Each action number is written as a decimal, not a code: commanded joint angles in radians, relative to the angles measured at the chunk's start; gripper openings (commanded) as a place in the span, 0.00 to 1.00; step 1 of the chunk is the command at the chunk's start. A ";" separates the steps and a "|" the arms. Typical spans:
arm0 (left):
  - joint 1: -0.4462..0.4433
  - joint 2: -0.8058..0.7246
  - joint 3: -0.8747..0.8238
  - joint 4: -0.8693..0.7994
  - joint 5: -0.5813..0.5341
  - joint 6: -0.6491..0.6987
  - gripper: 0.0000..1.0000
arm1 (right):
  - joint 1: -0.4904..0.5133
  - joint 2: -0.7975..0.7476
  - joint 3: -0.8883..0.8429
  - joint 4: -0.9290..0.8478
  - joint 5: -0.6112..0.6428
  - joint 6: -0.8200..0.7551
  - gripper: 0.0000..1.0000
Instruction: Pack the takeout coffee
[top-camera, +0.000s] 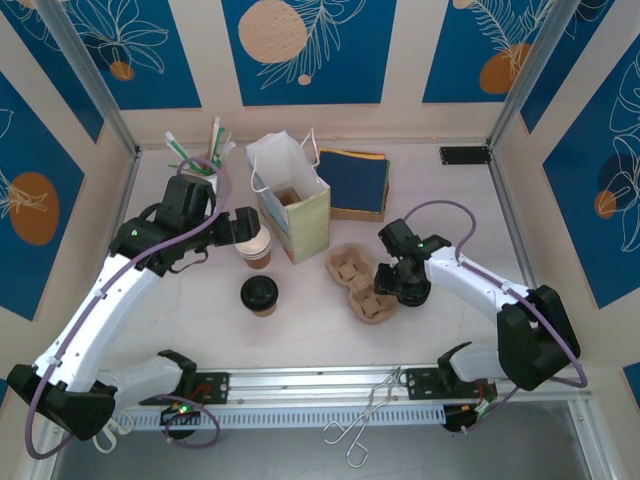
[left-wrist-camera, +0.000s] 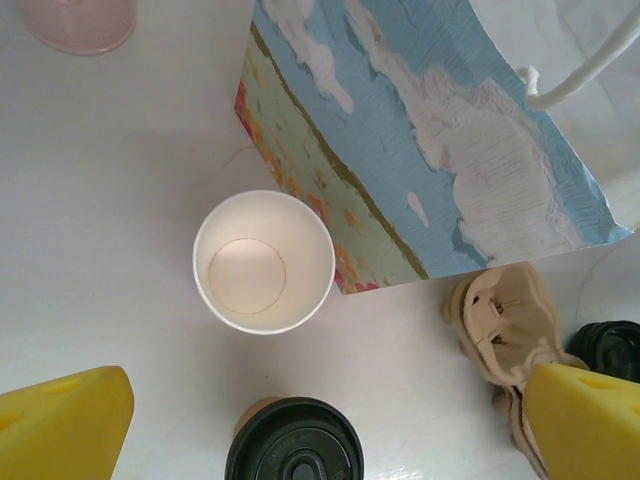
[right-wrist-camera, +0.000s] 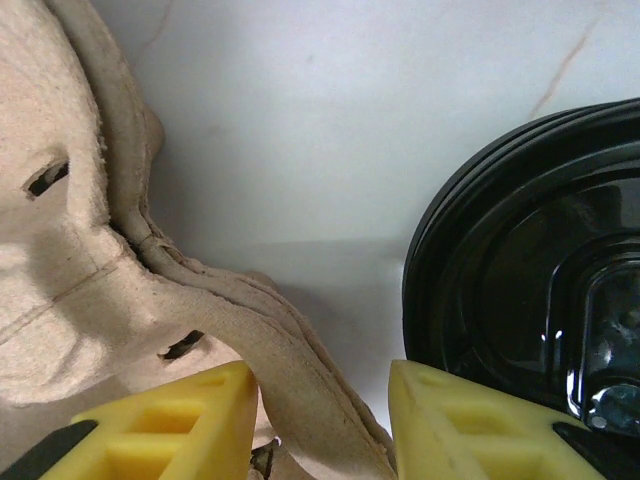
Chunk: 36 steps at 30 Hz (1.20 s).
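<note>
Left claw (left-wrist-camera: 325, 400): gaping, hovering above the cups — risking clipping the lidless cup (left-wrist-camera: 264, 262).
Right claw (right-wrist-camera: 322, 400): straddling carrier (right-wrist-camera: 60, 250) rim, grip unclear — risking dragging it.
Takeout coffee (top-camera: 259, 293): standing on desk (top-camera: 200, 335), just beside lidless cup.

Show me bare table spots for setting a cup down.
The table is bare between the lidded cup, the carrier and the near rail, and right of the blue stack. It is crowded around the bag and open cup.
</note>
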 joint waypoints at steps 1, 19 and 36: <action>0.009 0.008 -0.003 0.012 0.019 0.011 1.00 | -0.054 -0.011 -0.001 -0.042 0.052 -0.012 0.39; 0.010 0.005 -0.012 0.003 0.034 0.037 1.00 | -0.352 -0.081 0.016 0.009 -0.093 -0.047 0.47; 0.010 -0.033 -0.039 0.028 0.084 0.035 1.00 | 0.156 0.100 0.749 -0.191 0.087 -0.152 0.56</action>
